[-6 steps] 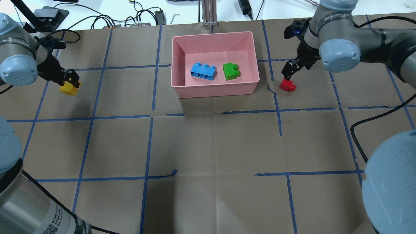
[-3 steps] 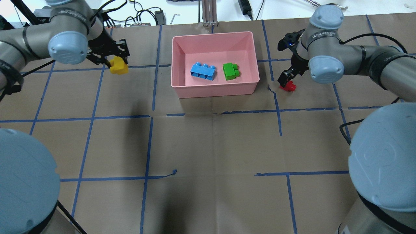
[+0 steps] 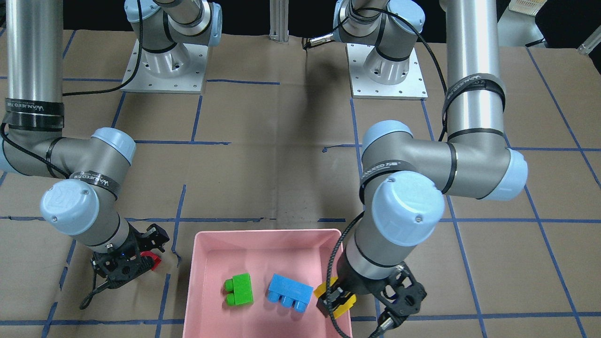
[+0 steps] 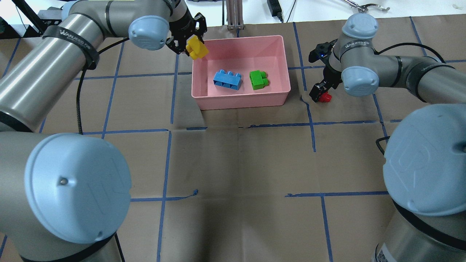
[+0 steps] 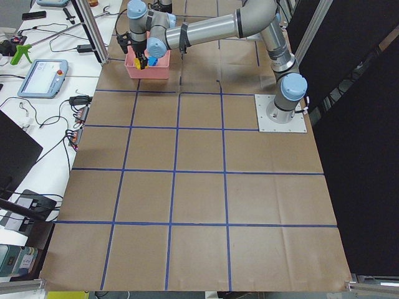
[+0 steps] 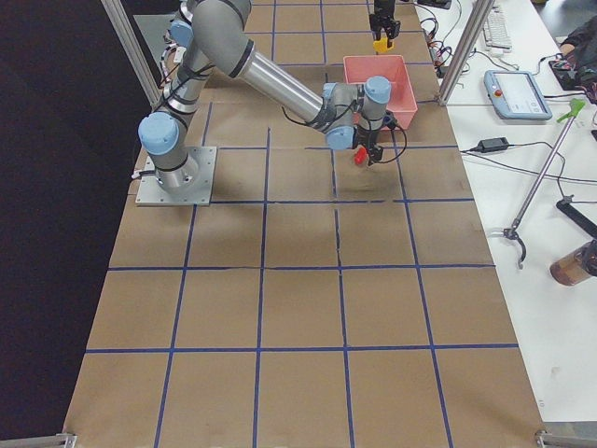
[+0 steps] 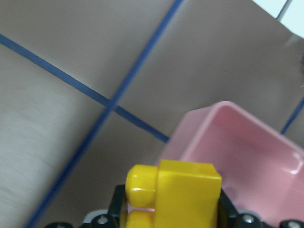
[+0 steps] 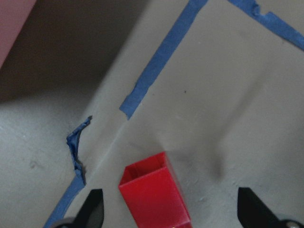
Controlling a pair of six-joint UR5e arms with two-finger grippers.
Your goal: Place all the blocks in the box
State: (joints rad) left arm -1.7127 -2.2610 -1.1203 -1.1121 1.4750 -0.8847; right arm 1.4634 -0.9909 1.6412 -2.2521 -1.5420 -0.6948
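Clear the pink box (image 4: pixel 240 103) rim before the left end effector (image 4: pixel 193 45) unclamps its yellow block (image 4: pixel 197 49); right end effector (image 8: pixel 171 209) gapes astride red block (image 8: pixel 154 197).

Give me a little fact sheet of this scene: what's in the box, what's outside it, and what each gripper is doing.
Box: holds blue block and green block
Left gripper: shut on yellow block, over the box's corner
Right gripper: open, straddling red block
Red block: on the table, outside the box
Blocks not yet in: two
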